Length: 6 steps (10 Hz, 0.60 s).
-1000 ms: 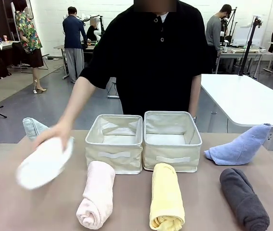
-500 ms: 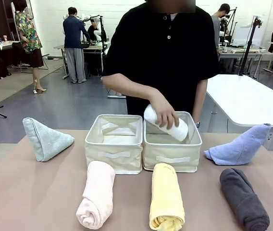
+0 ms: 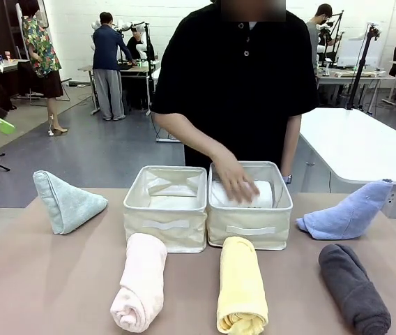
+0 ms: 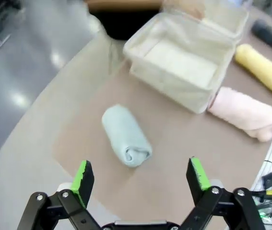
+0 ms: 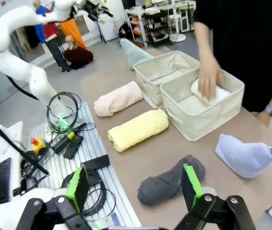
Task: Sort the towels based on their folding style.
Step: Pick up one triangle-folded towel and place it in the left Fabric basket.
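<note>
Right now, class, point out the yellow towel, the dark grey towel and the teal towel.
yellow towel (image 3: 242, 286): front view, middle of the roll
dark grey towel (image 3: 353, 289): front view, middle of the roll
teal towel (image 3: 65, 202): front view, cone's side

white roll lying in right bin | pale pink roll table near edge, left of centre | yellow roll near edge, centre | dark grey roll near right corner | teal-green cone left edge | light blue cone right edge

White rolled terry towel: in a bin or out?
In. The white rolled terry towel lies inside the right cream fabric bin, under the person's hand.
</note>
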Each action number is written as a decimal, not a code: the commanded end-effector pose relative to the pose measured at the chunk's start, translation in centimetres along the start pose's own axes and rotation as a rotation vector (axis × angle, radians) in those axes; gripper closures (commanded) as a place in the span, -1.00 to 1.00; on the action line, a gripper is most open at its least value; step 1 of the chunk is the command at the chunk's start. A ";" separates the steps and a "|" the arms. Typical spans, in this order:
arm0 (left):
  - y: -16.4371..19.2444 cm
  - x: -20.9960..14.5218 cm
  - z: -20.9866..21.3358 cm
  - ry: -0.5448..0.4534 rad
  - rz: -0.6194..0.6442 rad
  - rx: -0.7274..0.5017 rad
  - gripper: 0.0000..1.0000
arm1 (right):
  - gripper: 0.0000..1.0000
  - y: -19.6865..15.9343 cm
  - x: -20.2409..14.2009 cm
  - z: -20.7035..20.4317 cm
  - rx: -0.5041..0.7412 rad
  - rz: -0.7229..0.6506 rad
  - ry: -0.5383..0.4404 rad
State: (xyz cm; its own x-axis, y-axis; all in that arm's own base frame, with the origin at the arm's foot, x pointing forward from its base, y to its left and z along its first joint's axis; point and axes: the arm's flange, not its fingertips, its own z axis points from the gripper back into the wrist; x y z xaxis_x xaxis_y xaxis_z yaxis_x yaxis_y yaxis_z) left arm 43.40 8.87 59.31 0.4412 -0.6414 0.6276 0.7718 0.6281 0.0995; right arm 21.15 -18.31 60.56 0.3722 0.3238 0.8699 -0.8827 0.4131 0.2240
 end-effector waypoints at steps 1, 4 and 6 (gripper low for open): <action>0.5 2.0 -3.8 0.254 0.144 -0.048 -1.00 | -1.00 -0.1 0.3 0.0 0.010 0.018 -0.020; 1.4 3.2 -7.6 0.409 0.202 -0.001 -1.00 | -1.00 -0.1 0.3 0.0 0.010 0.018 -0.020; 2.3 3.3 -9.7 0.449 0.222 0.010 -1.00 | -1.00 -0.1 0.3 0.0 0.010 0.018 -0.020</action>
State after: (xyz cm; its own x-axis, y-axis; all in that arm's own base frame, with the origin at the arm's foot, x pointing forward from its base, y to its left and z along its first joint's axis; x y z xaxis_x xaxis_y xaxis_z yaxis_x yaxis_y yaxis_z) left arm 50.04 3.73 53.62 0.7337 -0.6247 0.2673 0.6450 0.7640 0.0152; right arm 21.08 -18.32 60.57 0.3745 0.3260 0.8681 -0.8814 0.4158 0.2241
